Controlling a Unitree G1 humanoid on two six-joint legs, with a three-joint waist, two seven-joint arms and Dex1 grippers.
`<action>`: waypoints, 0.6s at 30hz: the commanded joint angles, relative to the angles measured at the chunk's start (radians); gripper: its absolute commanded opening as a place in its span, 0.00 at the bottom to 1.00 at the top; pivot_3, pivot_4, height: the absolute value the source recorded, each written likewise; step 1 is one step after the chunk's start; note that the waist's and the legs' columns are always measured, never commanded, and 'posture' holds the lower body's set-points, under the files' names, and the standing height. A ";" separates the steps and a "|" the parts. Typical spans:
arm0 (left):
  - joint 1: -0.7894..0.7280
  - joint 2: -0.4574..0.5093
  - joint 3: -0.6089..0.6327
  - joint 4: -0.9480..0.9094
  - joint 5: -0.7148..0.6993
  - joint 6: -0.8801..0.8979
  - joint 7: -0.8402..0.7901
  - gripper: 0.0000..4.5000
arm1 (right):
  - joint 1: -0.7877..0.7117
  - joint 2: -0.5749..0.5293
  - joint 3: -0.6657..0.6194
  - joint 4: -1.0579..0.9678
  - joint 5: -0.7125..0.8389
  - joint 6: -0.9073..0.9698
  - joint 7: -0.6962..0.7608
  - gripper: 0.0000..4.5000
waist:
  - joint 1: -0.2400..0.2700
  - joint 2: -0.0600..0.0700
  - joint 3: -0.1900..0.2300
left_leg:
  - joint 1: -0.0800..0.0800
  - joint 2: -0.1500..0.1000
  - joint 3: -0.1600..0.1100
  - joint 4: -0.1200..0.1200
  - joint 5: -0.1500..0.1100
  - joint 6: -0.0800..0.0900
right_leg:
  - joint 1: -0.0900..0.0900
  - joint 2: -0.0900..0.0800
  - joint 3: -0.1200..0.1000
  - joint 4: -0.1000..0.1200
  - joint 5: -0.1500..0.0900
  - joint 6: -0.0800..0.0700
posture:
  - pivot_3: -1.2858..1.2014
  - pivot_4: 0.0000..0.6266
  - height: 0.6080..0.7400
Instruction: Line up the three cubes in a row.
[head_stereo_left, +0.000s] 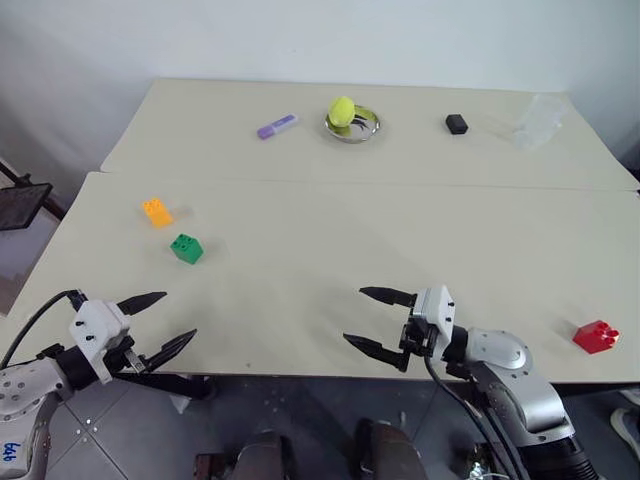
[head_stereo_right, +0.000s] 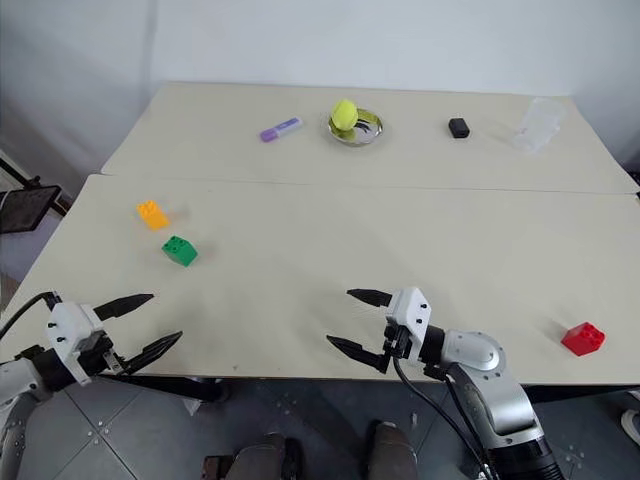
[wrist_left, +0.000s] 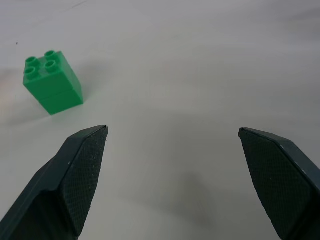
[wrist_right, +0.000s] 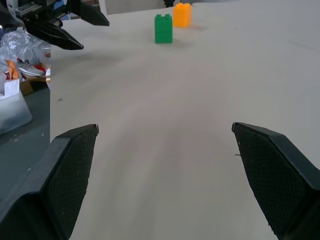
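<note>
Cubes sit scattered across the pale table (head_stereo_left: 330, 250) with the row not yet begun: the orange-yellow cube (head_stereo_left: 157, 212) and the green cube (head_stereo_left: 186, 248) lie near each other toward the robot's left, apart but close, while the red cube (head_stereo_left: 596, 336) rests well apart near the table's front edge on the right. Both hands hover at the near edge, spread wide and grasping nothing, the left hand (head_stereo_left: 155, 322) nearest the green cube, the right hand (head_stereo_left: 378, 320) around mid-table. Farther back lie a purple stick (head_stereo_left: 277, 126), a metal bowl (head_stereo_left: 365, 130) holding a yellow-green ball (head_stereo_left: 342, 111), and a small black block (head_stereo_left: 457, 124). The studded plastic bricks look light, rigid and smooth-sided, likely to skid if nudged; pinching each across two opposite flat faces, below the studs, appears the surest hold.
</note>
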 joint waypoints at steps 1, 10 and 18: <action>0.007 0.001 0.007 -0.011 0.004 -0.020 0.005 0.99 | -0.007 -0.007 -0.051 -0.029 0.045 -0.027 0.010 1.00 | -0.001 0.000 0.000 | 0.000 0.000 0.000 0.000 0.000 0.000 | 0.000 0.000 0.000 0.000 0.000 0.000 | 0.52 0.24 1.00; -0.031 0.025 -0.161 -0.367 -0.259 0.347 -0.042 0.99 | 0.069 -0.070 -0.243 -0.228 0.219 0.105 -0.071 1.00 | 0.008 0.000 0.000 | 0.000 0.000 -0.002 0.001 -0.001 0.000 | 0.001 -0.001 0.000 0.001 0.001 0.001 | 0.52 0.24 1.00; -0.340 -0.089 -0.475 -0.247 -0.157 0.368 -0.095 0.99 | 0.464 -0.205 -1.022 -0.281 0.343 0.292 -0.204 1.00 | 0.050 0.006 -0.002 | -0.001 -0.002 0.004 0.002 -0.001 0.002 | 0.004 0.000 0.000 -0.004 0.001 0.001 | 0.52 0.24 1.00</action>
